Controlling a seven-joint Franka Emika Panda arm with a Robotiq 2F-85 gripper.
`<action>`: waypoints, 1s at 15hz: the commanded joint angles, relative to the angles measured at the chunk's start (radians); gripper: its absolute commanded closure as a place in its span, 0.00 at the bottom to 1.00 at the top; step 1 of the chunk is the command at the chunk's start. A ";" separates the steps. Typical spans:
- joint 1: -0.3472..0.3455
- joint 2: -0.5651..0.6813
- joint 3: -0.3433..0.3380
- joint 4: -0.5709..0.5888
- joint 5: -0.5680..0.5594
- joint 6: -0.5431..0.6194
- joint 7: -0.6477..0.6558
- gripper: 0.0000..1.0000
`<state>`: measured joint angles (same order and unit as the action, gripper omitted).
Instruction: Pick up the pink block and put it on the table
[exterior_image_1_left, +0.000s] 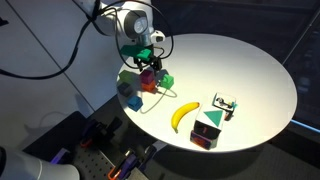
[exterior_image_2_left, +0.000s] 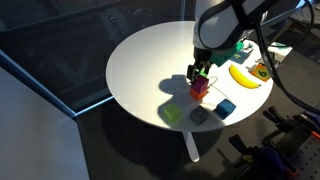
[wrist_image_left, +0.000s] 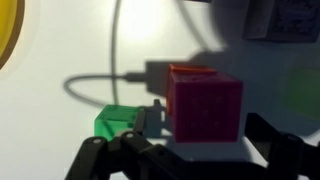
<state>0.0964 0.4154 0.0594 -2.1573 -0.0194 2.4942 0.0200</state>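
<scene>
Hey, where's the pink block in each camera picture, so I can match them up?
In an exterior view: the pink block is left of centre, near the table's left edge.
In an exterior view: the pink block is right of centre, mid-height.
Wrist view: the pink block looks large, just right of centre.
Shared landmark: the green cube close beside it.

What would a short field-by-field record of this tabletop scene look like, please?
surface: round white table
gripper: Robotiq gripper low over the block cluster; open
target: small pink cube, directly in front of the gripper in the wrist view
nearby: green cube, blue block
elsewhere: yellow banana, white block with green triangle
</scene>
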 joint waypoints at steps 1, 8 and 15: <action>-0.009 0.018 0.007 0.019 -0.001 0.008 -0.030 0.00; -0.002 0.034 0.004 0.032 -0.004 -0.009 -0.016 0.41; 0.013 0.028 -0.002 0.038 -0.010 -0.033 0.015 0.72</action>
<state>0.1009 0.4456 0.0609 -2.1423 -0.0194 2.4935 0.0130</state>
